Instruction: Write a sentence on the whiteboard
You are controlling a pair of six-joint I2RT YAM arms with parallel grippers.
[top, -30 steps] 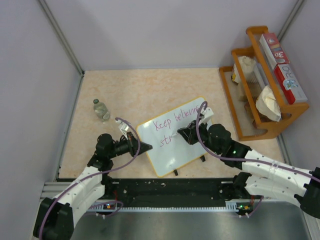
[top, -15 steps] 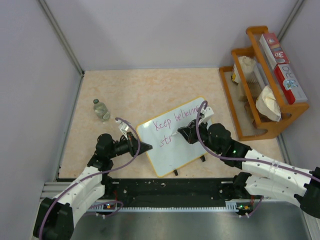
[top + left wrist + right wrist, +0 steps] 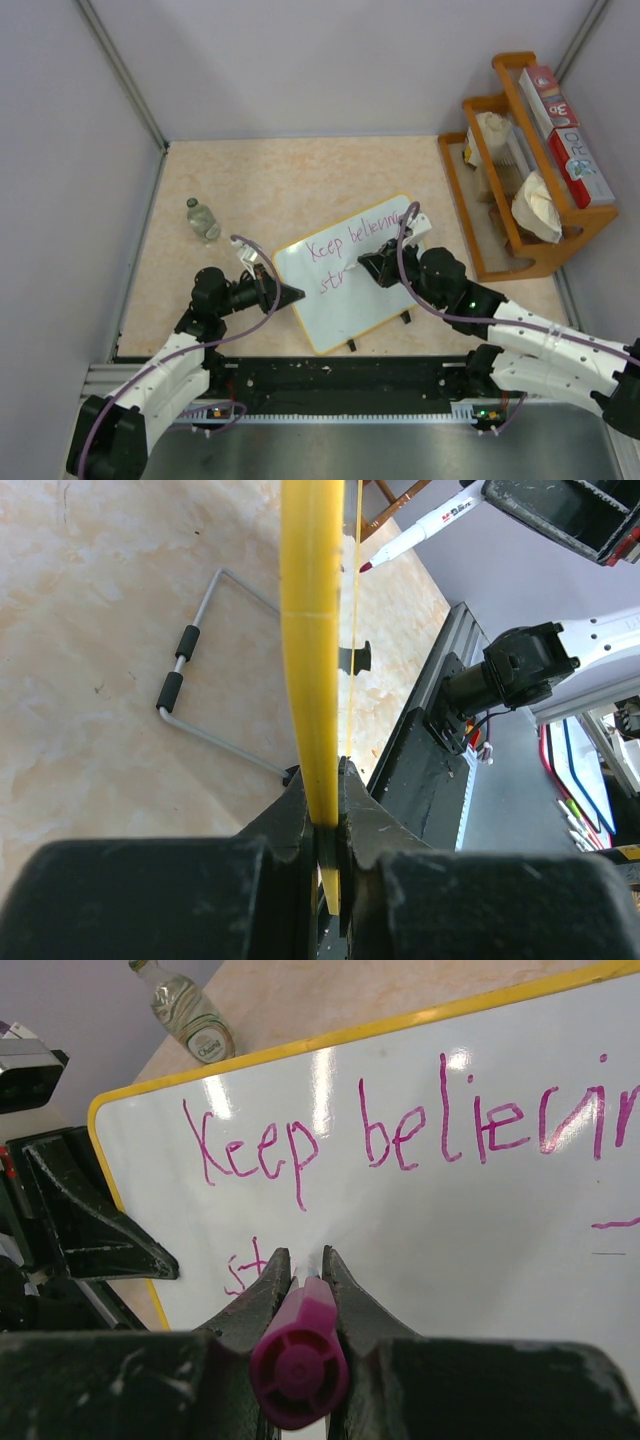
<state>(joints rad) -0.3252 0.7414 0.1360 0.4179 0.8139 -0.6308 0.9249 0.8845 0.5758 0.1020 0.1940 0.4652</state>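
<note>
A whiteboard (image 3: 362, 305) sits propped at the near middle of the table (image 3: 260, 180). The left gripper (image 3: 295, 294) is clamped on its yellow left edge. The right gripper (image 3: 365, 265), closed around a pink marker (image 3: 298, 1360), holds it over the sentence (image 3: 350, 238), which reads "Keep believin…" with "st…" beneath. A small bottle (image 3: 203, 220) stands far left.

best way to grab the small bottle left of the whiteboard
Take the bottle around its round body, below the cap, coming in level from the near side. It seems to stand upright and apart from the whiteboard, so a sideways pinch fits.
</note>
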